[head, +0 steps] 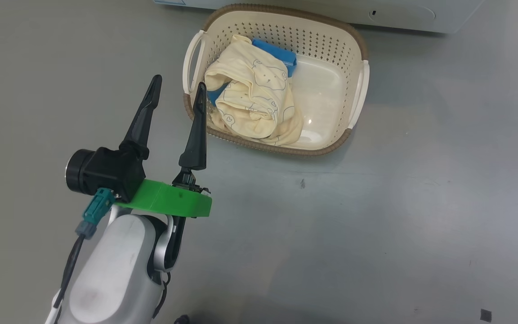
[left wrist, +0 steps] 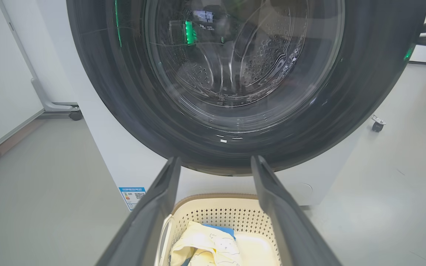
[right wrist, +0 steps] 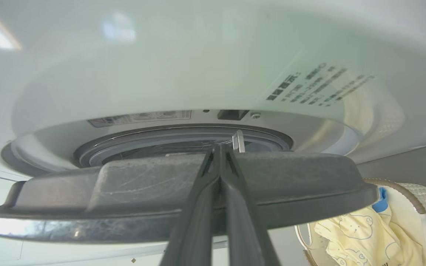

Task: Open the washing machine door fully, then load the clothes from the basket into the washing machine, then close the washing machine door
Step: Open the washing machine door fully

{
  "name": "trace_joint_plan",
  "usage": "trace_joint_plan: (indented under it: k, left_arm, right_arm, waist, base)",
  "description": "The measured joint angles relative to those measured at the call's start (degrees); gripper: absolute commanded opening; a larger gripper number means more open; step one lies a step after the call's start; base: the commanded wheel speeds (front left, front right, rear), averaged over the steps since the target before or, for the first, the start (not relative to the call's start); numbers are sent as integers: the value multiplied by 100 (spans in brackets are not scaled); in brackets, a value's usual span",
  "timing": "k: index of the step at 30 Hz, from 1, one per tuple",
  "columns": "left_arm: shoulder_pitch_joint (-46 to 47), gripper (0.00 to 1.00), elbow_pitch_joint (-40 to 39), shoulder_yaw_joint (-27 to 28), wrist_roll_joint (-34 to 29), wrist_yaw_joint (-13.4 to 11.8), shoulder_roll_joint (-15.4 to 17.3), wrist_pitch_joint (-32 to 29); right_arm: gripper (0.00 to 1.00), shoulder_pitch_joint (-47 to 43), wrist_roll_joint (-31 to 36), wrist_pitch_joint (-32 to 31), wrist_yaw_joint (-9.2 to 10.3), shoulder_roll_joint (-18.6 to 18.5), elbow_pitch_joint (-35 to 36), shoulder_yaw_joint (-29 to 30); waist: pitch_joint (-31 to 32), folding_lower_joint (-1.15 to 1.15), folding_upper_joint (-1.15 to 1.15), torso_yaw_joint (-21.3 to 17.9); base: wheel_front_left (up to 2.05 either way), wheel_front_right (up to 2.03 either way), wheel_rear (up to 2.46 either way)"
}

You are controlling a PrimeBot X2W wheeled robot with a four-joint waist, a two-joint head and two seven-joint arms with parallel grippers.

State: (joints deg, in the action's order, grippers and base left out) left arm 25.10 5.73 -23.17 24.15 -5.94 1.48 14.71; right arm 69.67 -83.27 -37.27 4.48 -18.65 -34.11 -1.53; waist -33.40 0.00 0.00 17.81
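Observation:
The cream basket (head: 317, 40) stands on the floor in front of the white washing machine (head: 398, 15). In it lie the pale yellow printed clothes (head: 254, 99) with a blue cloth (head: 277, 53). My left gripper (head: 179, 81) is open and empty, its tips just left of the basket's near-left corner. In the left wrist view, the left gripper (left wrist: 216, 158) points at the black-rimmed washing machine door (left wrist: 142, 122), above the basket (left wrist: 220, 214). In the right wrist view, the door (right wrist: 309, 184) stands ajar, edge-on before the grey-ringed opening (right wrist: 161, 142). My right gripper (right wrist: 218, 147) is shut, tips against the door's edge by its latch hook.
Grey floor (head: 376, 225) stretches open to the right of and in front of the basket. A wheeled stand leg (left wrist: 50, 105) sits left of the machine, and a small caster (left wrist: 377, 123) to its right. A blue label (left wrist: 133, 195) marks the machine's lower front.

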Motion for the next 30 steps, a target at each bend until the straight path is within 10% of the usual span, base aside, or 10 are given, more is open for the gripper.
trace_joint_plan:
  k: [30]
  left_arm:
    - [-155,100,133,45,5,-34,-1,0]
  right_arm:
    - [0,-1012,-1028,-1039,-557,665,56,119]
  waist:
    - [466,0,0,-18]
  base:
    - [0,0,0]
